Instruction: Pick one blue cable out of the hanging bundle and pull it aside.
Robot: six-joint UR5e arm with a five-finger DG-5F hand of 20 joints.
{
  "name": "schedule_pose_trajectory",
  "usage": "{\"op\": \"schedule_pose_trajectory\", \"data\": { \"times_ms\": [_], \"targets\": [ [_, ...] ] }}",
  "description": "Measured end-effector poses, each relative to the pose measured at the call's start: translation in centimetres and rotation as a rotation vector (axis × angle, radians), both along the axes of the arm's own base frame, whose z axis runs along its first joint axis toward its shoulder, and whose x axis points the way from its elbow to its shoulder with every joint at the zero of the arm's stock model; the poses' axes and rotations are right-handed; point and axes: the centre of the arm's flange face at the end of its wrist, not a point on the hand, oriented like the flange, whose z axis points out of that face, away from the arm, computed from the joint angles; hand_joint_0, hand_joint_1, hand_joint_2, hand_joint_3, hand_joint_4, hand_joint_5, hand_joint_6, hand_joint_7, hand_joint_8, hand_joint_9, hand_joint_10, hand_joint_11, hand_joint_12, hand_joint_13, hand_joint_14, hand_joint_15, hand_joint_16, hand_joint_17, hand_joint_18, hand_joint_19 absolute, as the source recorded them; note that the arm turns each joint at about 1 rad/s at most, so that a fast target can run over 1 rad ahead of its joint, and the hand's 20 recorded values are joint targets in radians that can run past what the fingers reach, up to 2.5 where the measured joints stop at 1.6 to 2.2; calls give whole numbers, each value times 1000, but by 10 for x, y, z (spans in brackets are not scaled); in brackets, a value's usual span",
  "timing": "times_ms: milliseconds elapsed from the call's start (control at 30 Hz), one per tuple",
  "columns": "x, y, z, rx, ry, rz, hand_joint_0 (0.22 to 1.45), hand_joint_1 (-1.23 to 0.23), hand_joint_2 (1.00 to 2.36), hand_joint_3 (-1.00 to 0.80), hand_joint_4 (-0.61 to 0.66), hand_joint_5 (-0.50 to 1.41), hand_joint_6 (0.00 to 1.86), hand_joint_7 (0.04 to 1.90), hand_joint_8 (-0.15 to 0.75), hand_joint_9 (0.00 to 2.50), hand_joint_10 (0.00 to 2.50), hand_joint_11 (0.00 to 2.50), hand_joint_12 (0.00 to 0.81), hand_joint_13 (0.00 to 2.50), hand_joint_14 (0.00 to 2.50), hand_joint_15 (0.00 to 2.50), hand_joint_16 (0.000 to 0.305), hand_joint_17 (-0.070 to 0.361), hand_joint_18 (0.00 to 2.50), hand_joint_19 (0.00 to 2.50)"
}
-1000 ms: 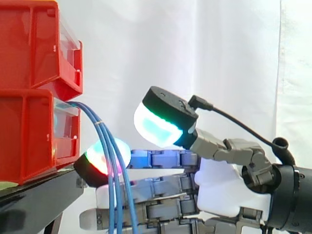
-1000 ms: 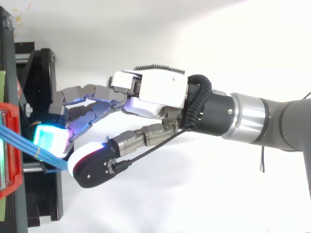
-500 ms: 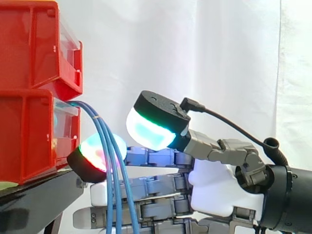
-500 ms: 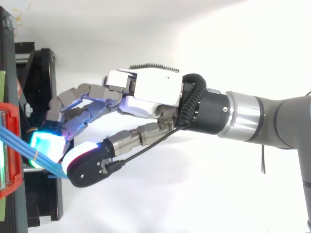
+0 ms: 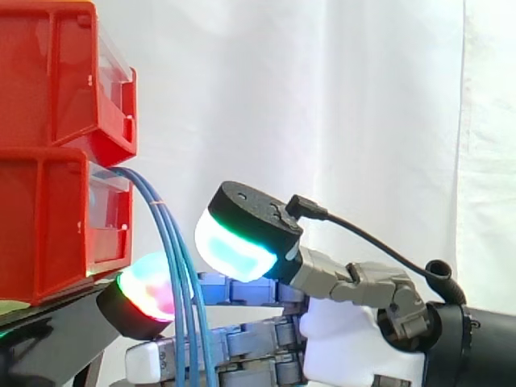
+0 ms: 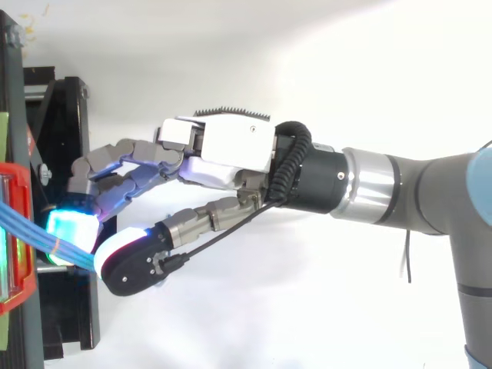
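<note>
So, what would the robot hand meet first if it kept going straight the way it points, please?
Probably the hanging bundle of thin blue cables right at the hand's fingertips; then the black stand, though depth is unclear.

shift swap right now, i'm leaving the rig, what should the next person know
Hand: open, fingers nearly straight, thumb pad raised off them, nothing pinched.
Blue cables: one bundle hanging from the lower red bin, crossing in front of the fingers in the side view.
Done: hand is at the bundle.
Left: single out one cable, pinch it, pull it aside.
</note>
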Motion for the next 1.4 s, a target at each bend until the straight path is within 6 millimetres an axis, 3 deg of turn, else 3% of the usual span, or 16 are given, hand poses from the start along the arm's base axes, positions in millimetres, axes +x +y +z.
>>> {"op": "schedule_pose_trajectory", "data": {
  "times_ms": [433, 833, 1000, 1200, 1400],
  "targets": [
    [4, -2, -8, 17, -43, -3, 521, -646, 1005, -430, 146, -121, 546, 1162, 273, 762, 14, 446, 358, 504, 9, 246, 50, 112, 453, 399],
    [4, 8, -9, 14, -33, -15, 527, -648, 1005, -436, 131, -137, 664, 988, 276, 778, 14, 442, 358, 516, 10, 260, 50, 112, 461, 398],
    [4, 13, -8, 6, -36, -28, 518, -644, 1004, -459, 152, -120, 550, 1149, 274, 773, 14, 444, 360, 515, 10, 266, 50, 113, 465, 396],
    [2, 17, -11, -4, -9, -38, 505, -639, 1000, -500, 157, -117, 547, 1160, 282, 777, 14, 452, 367, 520, 10, 265, 51, 115, 468, 403],
    [-1, 14, -15, -8, 33, -64, 491, -708, 1000, -500, 149, -130, 673, 984, 288, 792, 16, 453, 373, 537, 10, 262, 52, 117, 495, 397]
  ]
}}
